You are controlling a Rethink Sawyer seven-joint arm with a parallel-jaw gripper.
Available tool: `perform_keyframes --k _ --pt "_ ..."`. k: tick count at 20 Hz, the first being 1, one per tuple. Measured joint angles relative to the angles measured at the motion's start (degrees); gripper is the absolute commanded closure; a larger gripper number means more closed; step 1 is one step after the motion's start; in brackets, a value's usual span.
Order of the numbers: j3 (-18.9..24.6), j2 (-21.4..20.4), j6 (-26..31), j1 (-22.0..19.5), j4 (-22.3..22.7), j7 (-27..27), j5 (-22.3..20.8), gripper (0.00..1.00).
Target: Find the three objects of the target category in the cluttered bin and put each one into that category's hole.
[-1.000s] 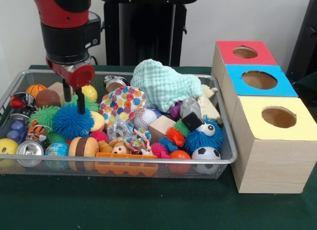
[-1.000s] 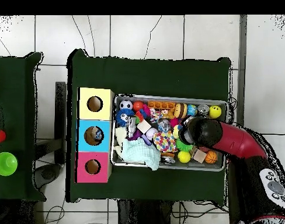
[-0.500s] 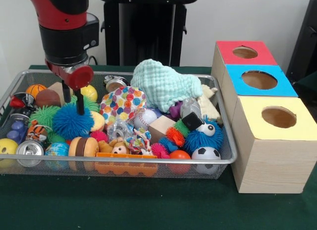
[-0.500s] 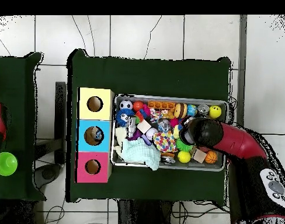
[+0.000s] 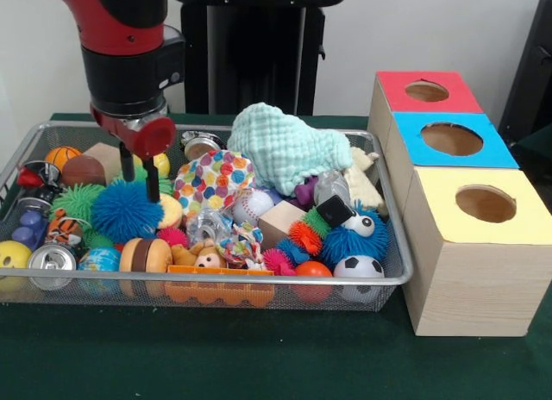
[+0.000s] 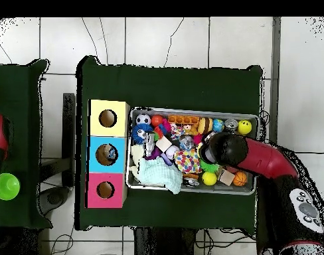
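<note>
Pincer (image 5: 140, 170) open, empty | over blue spiky ball (image 5: 127, 210) | no legible writing

My bin (image 5: 392, 278) is fine wire mesh, its metal rim shiny. Knitted mint cloth (image 5: 289, 143) looks soft (loosely woven); the boxes (image 5: 470, 271) show pale matt wood; the can (image 5: 52, 260) gleams.

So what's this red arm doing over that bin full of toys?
The end effector hangs open and empty over the left part of the wire bin, just above a blue spiky ball. It holds nothing. Beside the bin stand three wooden boxes with holes, topped red, blue and yellow.
</note>
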Motion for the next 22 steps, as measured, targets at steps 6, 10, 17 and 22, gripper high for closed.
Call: perform_keyframes --k 6,10,17,22 --pt "0.0 1.0 0.0 3.0 0.0 0.0 0.0 0.0" --pt "0.0 2.0 0.0 4.9 0.0 0.0 0.0 0.0" --pt "0.0 3.9 -0.4 7.0 0.0 0.0 0.0 0.0" --pt "0.0 4.9 -2.0 7.0 0.0 0.0 0.0 0.0"
